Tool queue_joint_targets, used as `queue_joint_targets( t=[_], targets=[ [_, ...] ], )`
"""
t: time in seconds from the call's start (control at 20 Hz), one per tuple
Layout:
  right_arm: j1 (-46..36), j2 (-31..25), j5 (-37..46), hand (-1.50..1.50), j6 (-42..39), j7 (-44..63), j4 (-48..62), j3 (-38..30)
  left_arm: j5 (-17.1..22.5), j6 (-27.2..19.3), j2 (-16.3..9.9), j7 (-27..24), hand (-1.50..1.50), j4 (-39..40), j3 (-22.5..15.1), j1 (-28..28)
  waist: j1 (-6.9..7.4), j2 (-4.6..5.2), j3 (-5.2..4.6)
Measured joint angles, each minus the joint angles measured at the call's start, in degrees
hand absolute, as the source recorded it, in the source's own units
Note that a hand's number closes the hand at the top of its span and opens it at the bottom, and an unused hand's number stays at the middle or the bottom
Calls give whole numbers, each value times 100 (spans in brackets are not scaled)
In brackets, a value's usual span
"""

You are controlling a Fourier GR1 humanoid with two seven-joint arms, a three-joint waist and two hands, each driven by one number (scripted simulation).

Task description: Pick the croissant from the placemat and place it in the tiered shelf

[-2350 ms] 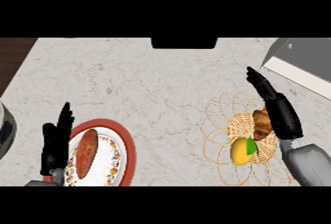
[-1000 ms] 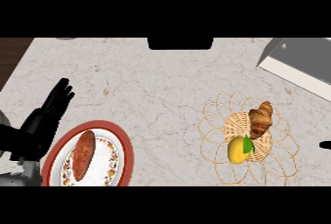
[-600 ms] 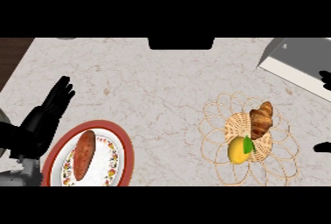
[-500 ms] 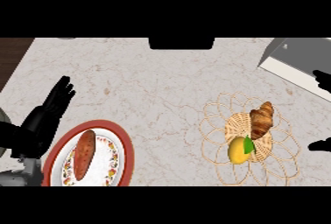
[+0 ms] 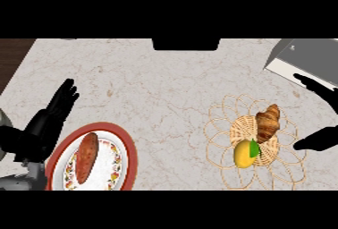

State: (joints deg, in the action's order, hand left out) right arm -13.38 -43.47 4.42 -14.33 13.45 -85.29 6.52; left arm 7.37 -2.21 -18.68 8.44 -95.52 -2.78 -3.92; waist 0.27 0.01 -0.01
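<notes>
My right hand [image 5: 322, 139] shows at the right edge with thumb and fingers spread wide, holding nothing, just beside the woven placemat [image 5: 224, 134]. The croissant [image 5: 267, 124] lies on that placemat, touching a lemon [image 5: 246, 153]. The grey tiered shelf [image 5: 310, 56] sits at the upper right. My left hand [image 5: 49, 116] rests open beside a red-rimmed plate [image 5: 127, 154] bearing a sweet potato [image 5: 86, 157].

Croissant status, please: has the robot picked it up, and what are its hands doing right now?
Not picked up. Croissant lies on wicker placemat beside a lemon. Right hand open at right edge, apart from it. Left hand open, resting by the plate.
</notes>
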Motion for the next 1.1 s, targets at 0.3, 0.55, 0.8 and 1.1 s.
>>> queue_joint_targets(
  t=[0.3,0.55,0.8,1.1],
  targets=[
    [-296,516,690,-150,-151,125,349,136,-83,161,128,-97,0,86,157,35,3,1,-1],
    [-470,751,954,-150,-563,438,537,290,-155,189,197,96,0,-158,175,116,5,-2,0],
    [-531,953,1233,-150,-918,748,573,289,-205,327,244,-31,0,93,341,-11,-11,0,0],
    [-612,1031,1863,-150,-1029,974,635,303,-313,311,354,242,0,-8,365,-181,-10,-3,0]
  ],
)
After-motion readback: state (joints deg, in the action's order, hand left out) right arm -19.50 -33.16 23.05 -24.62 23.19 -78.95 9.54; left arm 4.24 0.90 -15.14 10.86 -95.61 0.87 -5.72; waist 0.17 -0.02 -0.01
